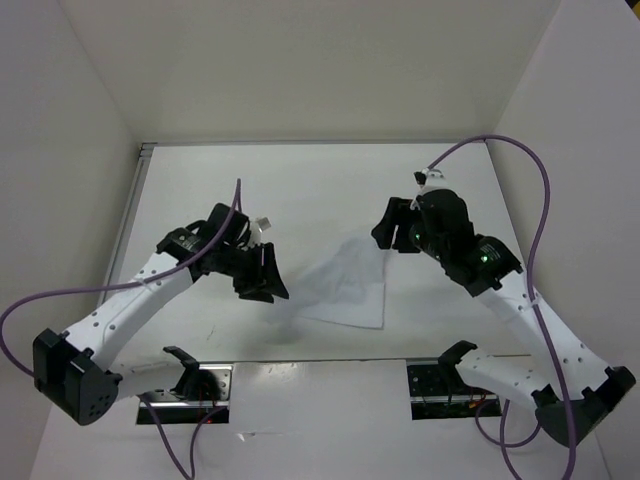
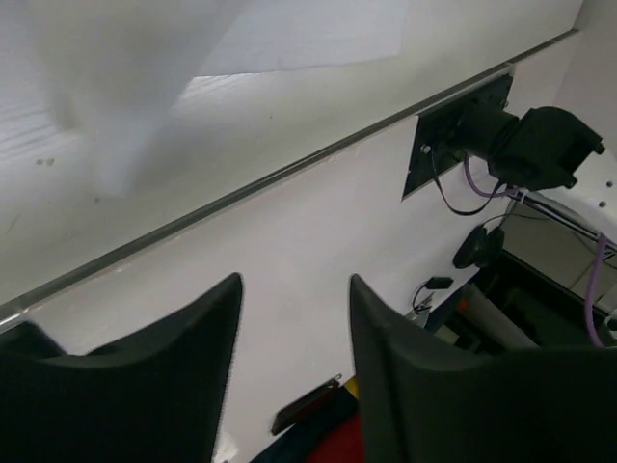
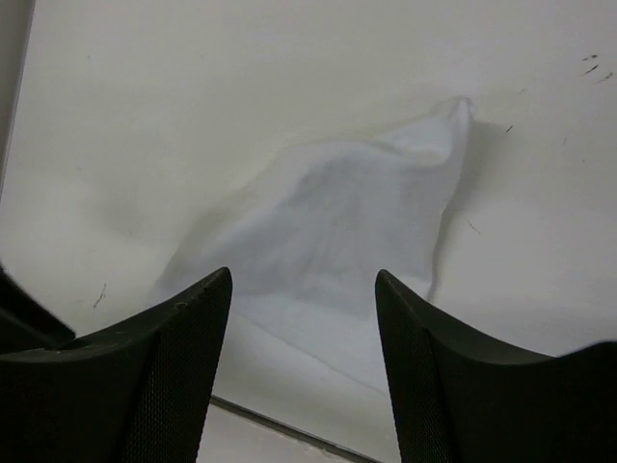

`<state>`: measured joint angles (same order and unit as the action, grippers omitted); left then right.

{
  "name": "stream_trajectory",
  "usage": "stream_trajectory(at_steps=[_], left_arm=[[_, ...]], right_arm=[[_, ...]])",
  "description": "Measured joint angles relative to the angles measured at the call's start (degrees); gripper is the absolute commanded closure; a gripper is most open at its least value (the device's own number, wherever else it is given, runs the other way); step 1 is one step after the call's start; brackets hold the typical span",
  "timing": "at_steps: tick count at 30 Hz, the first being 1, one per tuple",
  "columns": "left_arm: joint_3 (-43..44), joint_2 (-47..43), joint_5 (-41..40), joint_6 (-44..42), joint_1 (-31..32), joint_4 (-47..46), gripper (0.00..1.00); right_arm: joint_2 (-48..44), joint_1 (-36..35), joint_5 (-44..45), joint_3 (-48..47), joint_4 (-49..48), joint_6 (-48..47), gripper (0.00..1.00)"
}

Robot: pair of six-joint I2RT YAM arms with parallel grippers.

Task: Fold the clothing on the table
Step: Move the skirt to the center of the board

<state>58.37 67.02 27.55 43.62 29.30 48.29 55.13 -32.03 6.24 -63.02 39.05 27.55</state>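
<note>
Fold judged partway: clothing (image 1: 345, 285) lies rumpled on table (image 1: 200, 190). Left gripper (image 1: 265, 278) and right gripper (image 1: 393, 228) both have fingers spread, empty. Next move likely needs an edge pinched.

left gripper (image 2: 294, 282): jaws apart (empty) | right gripper (image 3: 303, 276): jaws apart

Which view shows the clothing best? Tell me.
Top external: most of the clothing lies unobstructed. Right wrist shows it close, its near edge cut by the fingers. Left wrist catches only one edge.

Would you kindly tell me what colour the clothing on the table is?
Plain white; the clothing shows best in the right wrist view.
</note>
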Motion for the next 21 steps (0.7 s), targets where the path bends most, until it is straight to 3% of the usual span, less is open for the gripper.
stream_trajectory(at_steps=[4,8,18,19,20,21], left_arm=[[5.9,-0.1,-1.1,-0.4,0.0,3.1,0.37],[9.7,3.6,-4.3,-1.5,-0.2,-1.5,0.37],[14.5,26.0,-13.0,-3.7,-4.5,-15.9,0.37],[14.6,26.9,-13.0,-4.3,-5.2,-16.8,0.37],[14.6,27.7,-13.0,-4.6,-5.9,-17.6,0.37],[14.6,28.3,-12.9,-4.7,-6.6,-18.3,0.37]], right_arm=[[6.1,0.5,2.2,-1.2,0.0,0.3,0.34],[15.4,4.4,3.1,-1.3,-0.1,1.4,0.34],[38.5,11.1,-0.9,-6.0,-3.5,0.3,0.37],[39.6,11.5,-2.1,-7.0,-4.4,-0.1,0.41],[40.5,12.0,-3.8,-7.9,-5.5,-0.4,0.68],[41.5,12.7,-5.6,-8.8,-6.6,-1.0,0.82]])
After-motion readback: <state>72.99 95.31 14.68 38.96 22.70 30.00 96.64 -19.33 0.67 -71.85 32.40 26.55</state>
